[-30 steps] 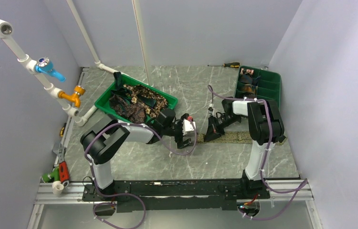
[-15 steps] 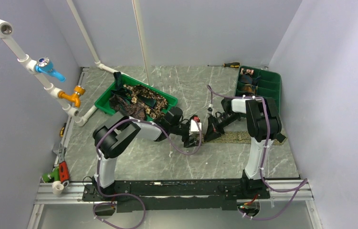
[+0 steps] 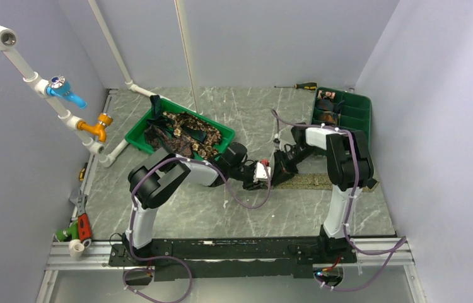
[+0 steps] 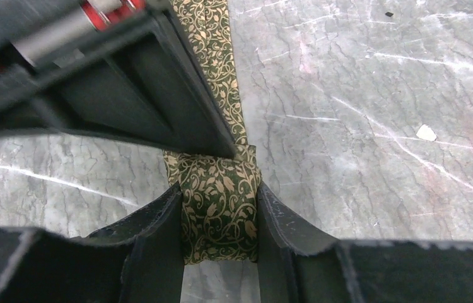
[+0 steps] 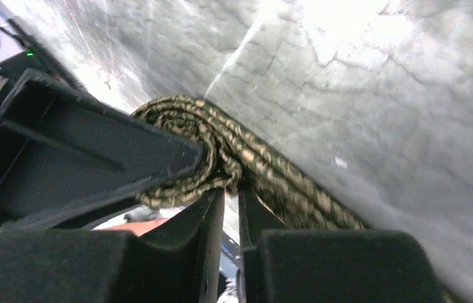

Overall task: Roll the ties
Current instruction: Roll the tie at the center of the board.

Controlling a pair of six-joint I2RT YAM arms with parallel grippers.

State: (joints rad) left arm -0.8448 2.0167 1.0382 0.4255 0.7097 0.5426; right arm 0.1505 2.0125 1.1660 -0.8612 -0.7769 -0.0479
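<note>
The olive-green, tan-vined fabric necktie (image 4: 220, 214) lies on the grey marbled table (image 3: 240, 113) just right of the green plastic tray (image 3: 140, 120) of loose ties, one end wound into a small coil. The left gripper (image 4: 217, 199) clamps the coil's two sides between its black fingers. The right gripper (image 5: 231, 192), on the coil's side away from the tray, has its fingers a slit apart against the fabric, and I cannot tell whether they pinch it.

Woven cloth tie (image 4: 218, 208), matt black plastic jaws, glossy marbled table (image 4: 379, 126)
</note>
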